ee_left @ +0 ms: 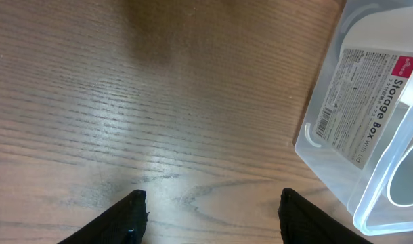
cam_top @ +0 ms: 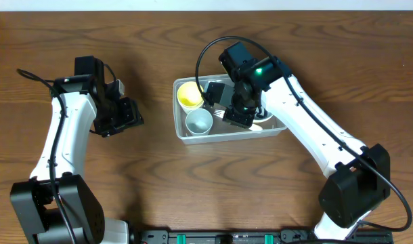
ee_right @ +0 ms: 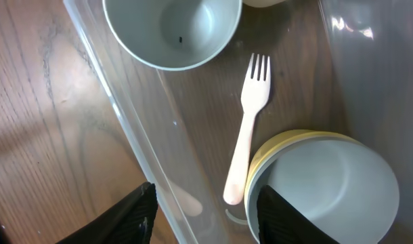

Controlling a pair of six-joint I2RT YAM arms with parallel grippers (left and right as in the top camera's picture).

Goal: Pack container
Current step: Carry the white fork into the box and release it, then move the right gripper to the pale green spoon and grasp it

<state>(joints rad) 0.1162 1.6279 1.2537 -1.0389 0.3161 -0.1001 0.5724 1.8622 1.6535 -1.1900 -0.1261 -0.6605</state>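
The clear container (cam_top: 220, 137) stands right of the table's middle. In it are a yellow cup (cam_top: 189, 95) and a pale grey cup (cam_top: 199, 120). My right gripper (cam_top: 237, 115) hovers over the container's middle, open and empty. In the right wrist view its fingers (ee_right: 206, 217) straddle the container's wall (ee_right: 125, 122), above a cream fork (ee_right: 247, 129) lying on the floor inside. A grey bowl nested in a yellow one (ee_right: 328, 190) sits beside the fork, and a pale grey cup (ee_right: 169, 30) lies beyond it. My left gripper (cam_top: 125, 115) is open and empty over bare table, left of the container (ee_left: 369, 108).
The brown wooden table (cam_top: 159, 176) surrounds the container. In the left wrist view the fingers (ee_left: 210, 217) are over bare wood, with the container's labelled end wall at the right edge. A black rail (cam_top: 220, 237) runs along the front edge.
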